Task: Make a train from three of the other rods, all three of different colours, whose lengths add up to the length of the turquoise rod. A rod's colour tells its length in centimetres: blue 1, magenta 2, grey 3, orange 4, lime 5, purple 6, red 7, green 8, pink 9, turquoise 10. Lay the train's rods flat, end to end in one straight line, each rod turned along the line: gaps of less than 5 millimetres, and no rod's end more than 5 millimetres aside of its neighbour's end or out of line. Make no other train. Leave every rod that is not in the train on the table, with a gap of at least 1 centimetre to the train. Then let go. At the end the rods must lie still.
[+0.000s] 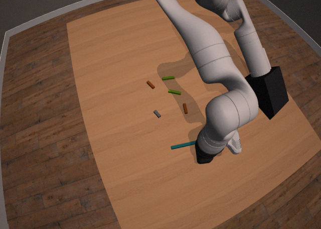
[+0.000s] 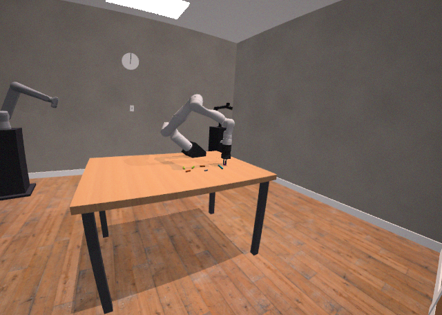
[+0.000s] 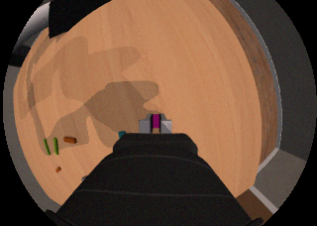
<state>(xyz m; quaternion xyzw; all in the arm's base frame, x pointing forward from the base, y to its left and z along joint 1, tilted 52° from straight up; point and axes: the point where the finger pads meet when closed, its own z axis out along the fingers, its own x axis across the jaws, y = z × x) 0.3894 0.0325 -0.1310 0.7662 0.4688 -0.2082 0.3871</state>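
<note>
My gripper (image 3: 156, 120) (image 2: 225, 160) is shut on a short magenta rod (image 3: 157, 123), held between the fingertips a little above the table near the right end of the turquoise rod (image 1: 182, 145) (image 2: 220, 166) (image 3: 122, 134). In the top view the arm's wrist hides the gripper and the magenta rod. Two lime rods (image 1: 168, 78) (image 1: 174, 92), two orange rods (image 1: 150, 84) (image 1: 185, 108) and a grey rod (image 1: 157, 113) lie scattered on the table, apart from one another. The wrist view shows the lime rods (image 3: 51, 145) and an orange rod (image 3: 69, 141) at the far left.
The arm's black base (image 1: 269, 91) stands on the table (image 1: 116, 52) at the right. A second robot arm (image 2: 14, 101) stands on the floor at the far left of the room, away from the table.
</note>
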